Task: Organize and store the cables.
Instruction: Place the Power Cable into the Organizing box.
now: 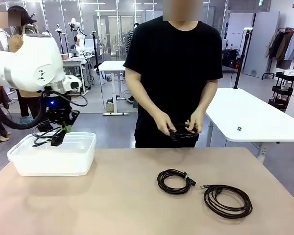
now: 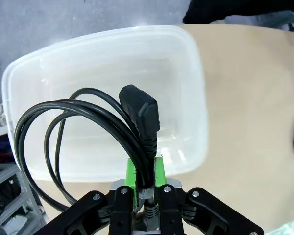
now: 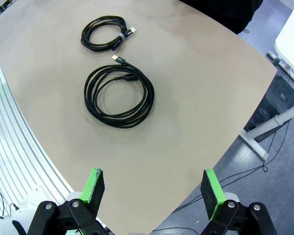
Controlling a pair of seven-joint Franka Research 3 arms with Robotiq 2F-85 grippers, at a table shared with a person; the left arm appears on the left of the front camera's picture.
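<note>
Over bin (image 1: 54, 166), L hand (image 1: 62, 135) grips cable (image 2: 141, 113).

Bright hall with grey floor (image 1: 112, 128), white tables (image 1: 255, 120), glass partitions (image 1: 108, 24), a clothes rack (image 1: 285, 45) far right.

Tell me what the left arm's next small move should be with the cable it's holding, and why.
Probably lower the cable into the bin before releasing. The left gripper is shut on the black cable above the empty-looking clear bin, but part of its loop spreads past the rim, so dropping from here might leave it draped over the edge.
</note>
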